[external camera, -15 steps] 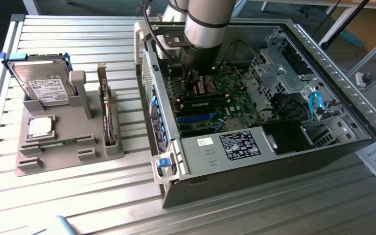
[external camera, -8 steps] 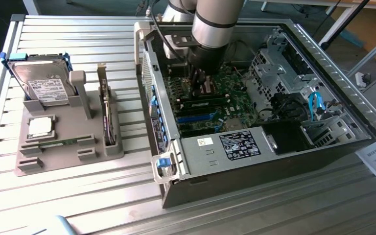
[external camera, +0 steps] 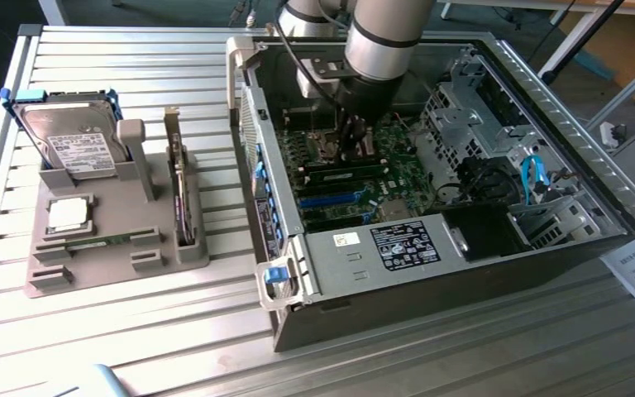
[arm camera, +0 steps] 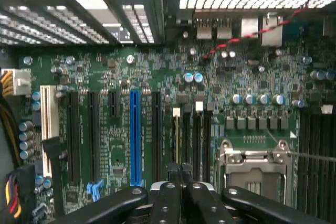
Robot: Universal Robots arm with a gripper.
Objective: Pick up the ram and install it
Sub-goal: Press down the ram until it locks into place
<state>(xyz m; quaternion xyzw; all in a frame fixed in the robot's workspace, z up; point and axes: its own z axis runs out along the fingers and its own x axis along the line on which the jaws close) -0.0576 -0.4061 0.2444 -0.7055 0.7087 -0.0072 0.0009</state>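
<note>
We have the gripper (external camera: 353,136) down inside the open computer case (external camera: 582,182), its jaws closed together over the motherboard (arm camera: 157,129), hanging just above the memory slots (arm camera: 191,135) beside the processor socket (arm camera: 254,166). We cannot tell that anything is pinched between them. The case lies on its side so the board faces up for vertical insertion. A ram (external camera: 102,242) stands on its long edge in the grey holder (external camera: 97,273) on the table (external camera: 130,331), at nine o'clock from the case.
</note>
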